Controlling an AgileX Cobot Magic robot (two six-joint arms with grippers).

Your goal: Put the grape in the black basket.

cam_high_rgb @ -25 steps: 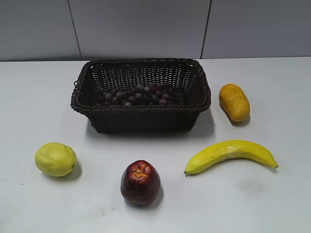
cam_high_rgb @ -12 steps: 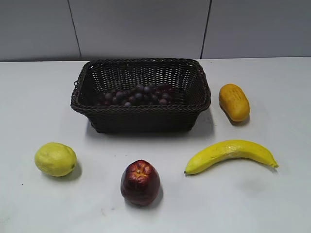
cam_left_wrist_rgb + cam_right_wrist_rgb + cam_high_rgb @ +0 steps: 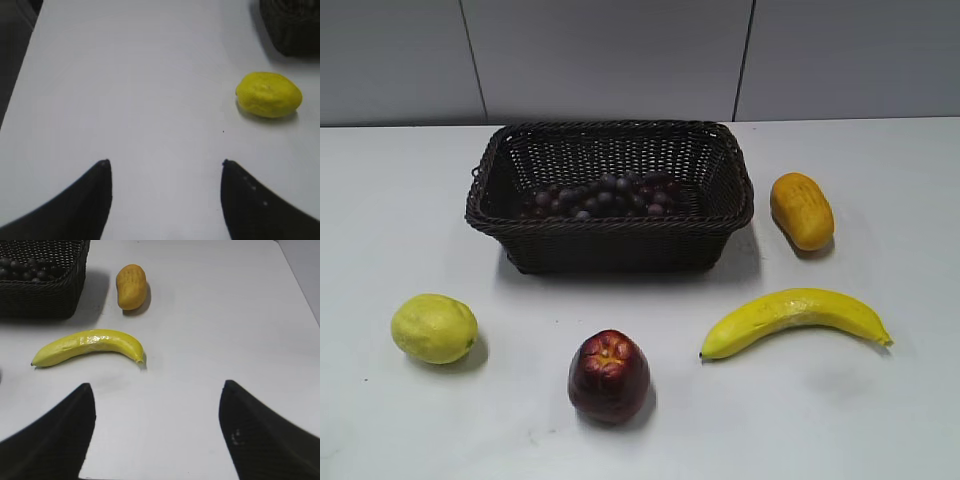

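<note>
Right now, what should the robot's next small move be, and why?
Probably none beyond holding both arms back: the grape bunch already lies inside the black basket, and both the left gripper and right gripper are open and empty over bare table.

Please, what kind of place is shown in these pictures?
Probably a lab or test bench, not a kitchen: a bare white table before plain grey wall panels, with fruit spaced out around the black basket, which holds the grape. Both wrist views show open robot fingers over the table.
</note>
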